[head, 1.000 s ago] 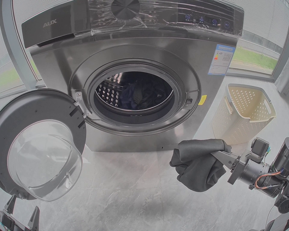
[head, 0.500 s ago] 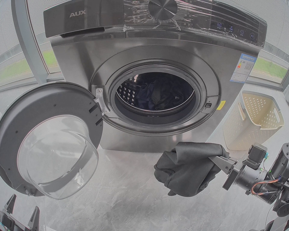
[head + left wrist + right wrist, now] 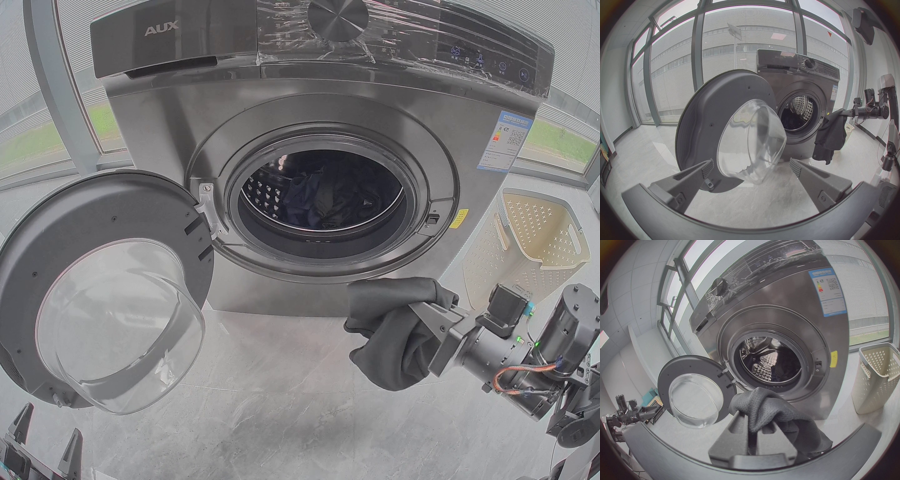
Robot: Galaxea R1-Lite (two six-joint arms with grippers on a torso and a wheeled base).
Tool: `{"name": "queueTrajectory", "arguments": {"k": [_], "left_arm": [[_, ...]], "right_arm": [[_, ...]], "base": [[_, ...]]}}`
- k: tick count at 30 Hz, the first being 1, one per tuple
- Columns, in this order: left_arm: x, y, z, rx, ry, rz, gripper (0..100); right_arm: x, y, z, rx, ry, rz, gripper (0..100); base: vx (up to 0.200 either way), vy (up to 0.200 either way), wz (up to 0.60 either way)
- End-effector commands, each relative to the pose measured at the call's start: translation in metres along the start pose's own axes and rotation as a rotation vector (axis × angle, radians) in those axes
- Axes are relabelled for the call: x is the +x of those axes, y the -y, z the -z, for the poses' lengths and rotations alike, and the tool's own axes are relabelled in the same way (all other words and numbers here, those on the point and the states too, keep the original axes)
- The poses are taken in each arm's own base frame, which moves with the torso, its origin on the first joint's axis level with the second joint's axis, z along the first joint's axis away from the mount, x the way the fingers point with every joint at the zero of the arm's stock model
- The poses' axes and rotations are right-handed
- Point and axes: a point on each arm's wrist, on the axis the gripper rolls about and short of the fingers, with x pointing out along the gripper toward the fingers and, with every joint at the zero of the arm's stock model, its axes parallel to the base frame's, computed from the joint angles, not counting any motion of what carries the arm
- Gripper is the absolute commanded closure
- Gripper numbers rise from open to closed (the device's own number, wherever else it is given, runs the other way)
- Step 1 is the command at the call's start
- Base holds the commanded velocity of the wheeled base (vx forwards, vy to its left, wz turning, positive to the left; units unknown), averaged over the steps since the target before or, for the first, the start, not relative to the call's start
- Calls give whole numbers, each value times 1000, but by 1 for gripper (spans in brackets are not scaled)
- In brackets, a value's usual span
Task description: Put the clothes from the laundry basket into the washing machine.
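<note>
Carrying step: the right gripper (image 3: 426, 312) has jaws clamped on a dark grey garment (image 3: 384, 350), hanging low in front of the open washing machine (image 3: 156, 119), right of centre. Next, I reckon: lift it, push through the drum mouth (image 3: 312, 247). The left gripper (image 3: 750, 163) sits near left, jaws wide.

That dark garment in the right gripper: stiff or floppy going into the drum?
Likely floppy: the dark garment droops in folds below the right gripper. Probably light: one pinch carries it. Hanging end may catch the drum rim.
</note>
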Motion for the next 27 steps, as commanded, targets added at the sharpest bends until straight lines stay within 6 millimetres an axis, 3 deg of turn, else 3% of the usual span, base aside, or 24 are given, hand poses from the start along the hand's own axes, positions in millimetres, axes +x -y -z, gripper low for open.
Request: {"name": "queueTrajectory", "arguments": {"k": [1,3,4,10,11,14,15,16,21,27], "left_arm": [[-1,0,-1,0,44,2,0],[-12,1,-45,-32,228,78,0],[-12,2,-52,-35,224,128,0],[11,7,-49,-44,-19,394,0],[22,8,-50,-49,-90,459,0],[33,10,-55,-55,-124,505,0],[46,10,-60,-53,-142,534,0],[46,10,-60,-53,-142,534,0],[85,18,-69,-43,-207,659,0],[116,37,-64,-37,-301,789,0]], "right_arm": [[19,-12,0,3,10,-28,100],[27,-17,-1,6,21,-36,100],[30,-18,-2,10,27,-41,100],[47,-35,-2,63,40,-119,100],[55,-39,-1,84,47,-139,100],[63,-41,-2,90,66,-145,100],[70,-43,-5,97,94,-150,100],[70,-43,-5,97,94,-150,100],[86,-46,-7,104,126,-152,100],[96,-45,-4,109,152,-138,100]], "base": [[0,0,0],[0,0,0],[0,0,0],[0,0,0],[0,0,0],[0,0,0],[0,0,0],[0,0,0],[0,0,0],[0,0,0]]}}
